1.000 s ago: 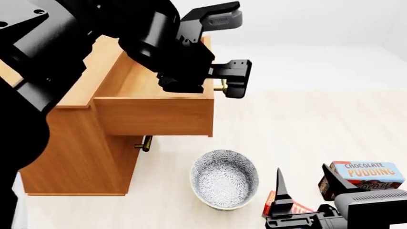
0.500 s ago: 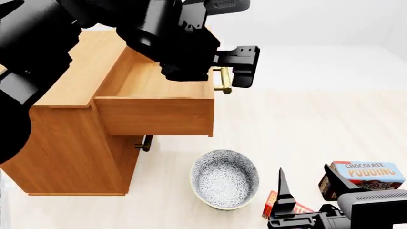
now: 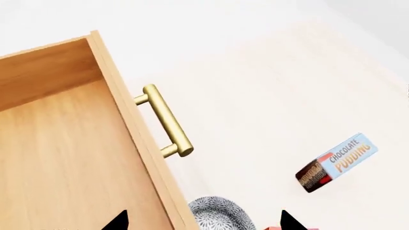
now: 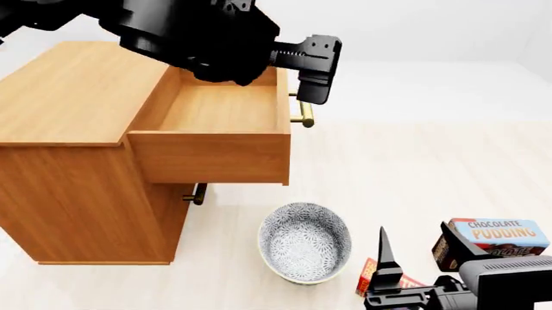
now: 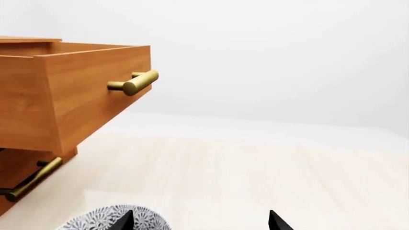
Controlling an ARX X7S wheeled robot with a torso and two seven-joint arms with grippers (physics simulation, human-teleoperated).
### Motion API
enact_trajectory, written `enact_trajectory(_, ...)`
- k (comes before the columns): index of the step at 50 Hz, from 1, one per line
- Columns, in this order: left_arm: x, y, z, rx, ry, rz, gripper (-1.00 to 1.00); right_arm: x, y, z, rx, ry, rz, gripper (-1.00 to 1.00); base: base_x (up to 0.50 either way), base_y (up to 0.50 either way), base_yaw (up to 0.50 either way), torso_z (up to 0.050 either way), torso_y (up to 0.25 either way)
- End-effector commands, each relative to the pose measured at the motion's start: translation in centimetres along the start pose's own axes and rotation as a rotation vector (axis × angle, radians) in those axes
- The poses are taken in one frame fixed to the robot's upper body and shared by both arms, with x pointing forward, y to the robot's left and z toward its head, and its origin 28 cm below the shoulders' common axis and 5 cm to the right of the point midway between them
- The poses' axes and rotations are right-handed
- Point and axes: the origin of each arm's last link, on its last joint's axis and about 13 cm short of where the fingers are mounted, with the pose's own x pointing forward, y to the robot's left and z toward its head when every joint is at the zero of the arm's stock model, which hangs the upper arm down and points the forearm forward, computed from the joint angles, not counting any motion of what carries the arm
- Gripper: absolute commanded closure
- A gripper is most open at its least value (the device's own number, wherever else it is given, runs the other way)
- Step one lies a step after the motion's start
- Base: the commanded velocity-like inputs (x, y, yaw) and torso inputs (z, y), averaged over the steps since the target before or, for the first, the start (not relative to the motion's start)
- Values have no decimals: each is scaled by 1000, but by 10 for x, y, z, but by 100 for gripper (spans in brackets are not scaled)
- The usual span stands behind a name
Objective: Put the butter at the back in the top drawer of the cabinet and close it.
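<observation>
**Drawer open, butter not yet picked up**

The left gripper (image 4: 312,64) hangs above the drawer's (image 4: 220,106) front edge, just over the brass handle (image 4: 302,111); its fingertips (image 3: 118,221) stand wide apart with nothing between them. The right gripper (image 4: 388,284) sits low near the floor (image 4: 414,181), its tips likewise spread and empty, with the butter (image 4: 369,274) just beside and partly hidden behind it. Only a red-orange corner of the carton shows.

Outward from there lie the patterned bowl (image 4: 304,242), close by the butter, and the pudding box (image 4: 493,242) on the other side. The drawer is pulled well out of the cabinet (image 4: 77,129) and its inside is bare.

Risks, as I judge them: the right fingers could close on the pudding box instead, or knock the carton into the bowl. The left arm, parked over the drawer, may block the drop at the back.
</observation>
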Motion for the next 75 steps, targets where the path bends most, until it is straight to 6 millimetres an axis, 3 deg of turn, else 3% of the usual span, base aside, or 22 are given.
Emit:
enact_trajectory(1,-42,-11,-33,80,-147,10,-100,1,-1,0,4,-2,-2,-100,0,0,0,0,0)
enact_trajectory(8,-67,-13,-57,91,-257,-9,-100,1,0,1,5,-2,-2,-100,0,0,0,0,0)
enact_trajectory(24,-104,-7,-110,137,-448,-54,-100,-1,1,6,17,14,-41,-100,0,0,0,0,0)
enact_trajectory(38,-112,19,-143,123,-499,-48,-100,-4,-1,9,-34,75,-87,-100,0,0,0,0,0)
enact_trajectory(44,-109,30,-154,122,-519,-74,-100,-12,-5,15,-72,114,-6,-100,0,0,0,0,0)
enact_trajectory(57,-103,44,-171,119,-524,-137,-100,-19,-35,53,-160,284,214,-100,0,0,0,0,0)
enact_trajectory(71,-100,49,-177,105,-513,-170,-100,8,-78,117,-242,550,324,-100,0,0,0,0,0)
enact_trajectory(75,-100,50,-177,100,-509,-172,-100,22,-83,139,-288,617,345,-100,0,0,0,0,0)
